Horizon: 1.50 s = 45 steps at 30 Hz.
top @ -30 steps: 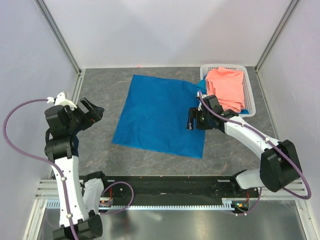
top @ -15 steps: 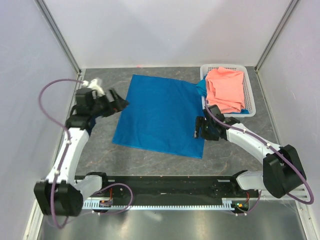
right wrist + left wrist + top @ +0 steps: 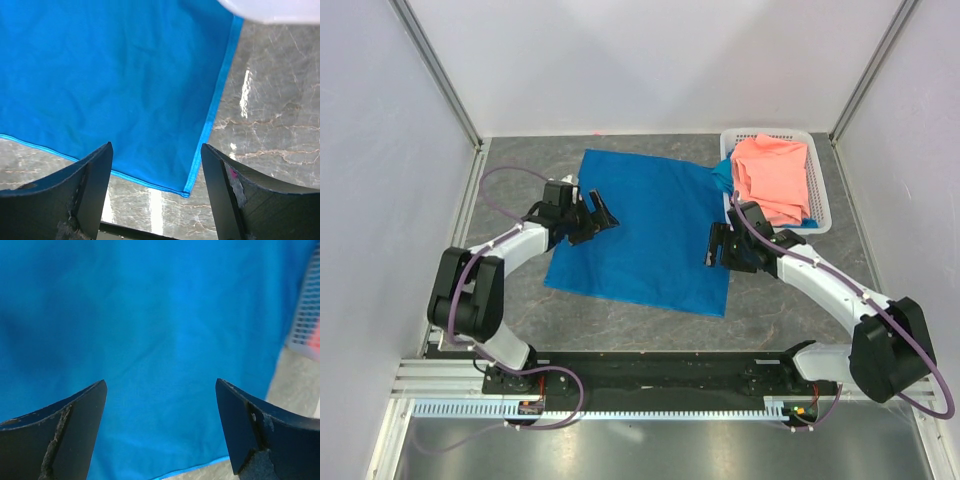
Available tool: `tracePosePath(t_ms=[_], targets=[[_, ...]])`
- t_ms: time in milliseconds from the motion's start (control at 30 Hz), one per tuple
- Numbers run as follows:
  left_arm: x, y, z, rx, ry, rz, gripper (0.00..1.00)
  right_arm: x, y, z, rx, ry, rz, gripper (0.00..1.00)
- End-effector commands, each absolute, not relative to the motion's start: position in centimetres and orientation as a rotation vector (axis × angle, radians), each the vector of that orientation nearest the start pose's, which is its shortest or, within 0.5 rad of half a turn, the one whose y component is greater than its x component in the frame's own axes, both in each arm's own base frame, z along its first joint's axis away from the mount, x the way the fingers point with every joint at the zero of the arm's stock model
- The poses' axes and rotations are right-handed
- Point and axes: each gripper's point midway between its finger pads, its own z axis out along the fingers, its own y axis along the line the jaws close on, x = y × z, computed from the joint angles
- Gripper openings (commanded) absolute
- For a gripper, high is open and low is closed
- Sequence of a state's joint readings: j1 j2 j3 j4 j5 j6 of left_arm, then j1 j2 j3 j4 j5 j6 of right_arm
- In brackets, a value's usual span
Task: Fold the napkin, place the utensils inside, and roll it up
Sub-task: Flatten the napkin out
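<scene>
Seen from above, with twelve o'clock at the far wall, the napkin (image 3: 645,230) lies spread flat on the grey marbled table (image 3: 520,180), single-layered and not yet folded; it is close to square, so it has no real long axis, though its edges are skewed slightly clockwise; the left gripper (image 3: 605,212) hovers over the cloth's nine o'clock edge, pointing toward three o'clock, its jaws wide apart with nothing between them; the right gripper (image 3: 713,245) sits at the three-to-four o'clock edge, facing nine o'clock, jaws likewise wide and empty; its wrist view shows the hemmed near-right corner just ahead between the fingers, so this arm looks better placed for a corner pinch, while the left sees mostly blue fabric below; a fold probably calls for each arm to catch its own side; the utensils appear in no view, so I cannot tell where they are; at two o'clock a white basket (image 3: 820,200) holds a salmon-pink cloth (image 3: 775,175), just beside the napkin's far-right corner; bare table lies at six and nine o'clock.
</scene>
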<state>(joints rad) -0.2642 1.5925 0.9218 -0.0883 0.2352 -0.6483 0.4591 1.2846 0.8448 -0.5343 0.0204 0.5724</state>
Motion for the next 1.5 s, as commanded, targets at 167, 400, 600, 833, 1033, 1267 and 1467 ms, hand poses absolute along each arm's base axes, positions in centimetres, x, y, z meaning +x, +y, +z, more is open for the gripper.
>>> tracePosePath(t_ms=[167,400,600,833,1033,1267,1467], targets=[[36.3,-14.7,4.1,-0.556,2.407,-0.6,0.99,28.3,16.3,12.7,0.108,2.481,0.433,0.8],[33.9,-12.2,2.8,-0.709,2.368,-0.525,1.0,28.8,16.7,12.5,0.102,2.489,0.436,0.8],[32.8,-7.4,2.9,-0.853,2.292,-0.502,1.0,29.0,17.6,11.5,0.1,2.507,0.487,0.8],[32.3,-5.1,3.9,-0.862,2.242,-0.507,1.0,28.2,18.4,9.4,0.118,2.565,0.528,0.79],[34.5,-6.4,10.5,-0.691,2.189,-0.566,1.0,24.3,19.6,6.7,0.094,2.658,0.515,0.75],[34.6,-8.8,21.5,-0.282,2.147,-0.588,0.99,17.5,21.8,2.9,0.071,2.793,0.472,0.69],[33.5,-8.1,24.0,-0.072,2.118,-0.44,0.98,14.7,23.7,2.0,0.035,2.823,0.451,0.61]])
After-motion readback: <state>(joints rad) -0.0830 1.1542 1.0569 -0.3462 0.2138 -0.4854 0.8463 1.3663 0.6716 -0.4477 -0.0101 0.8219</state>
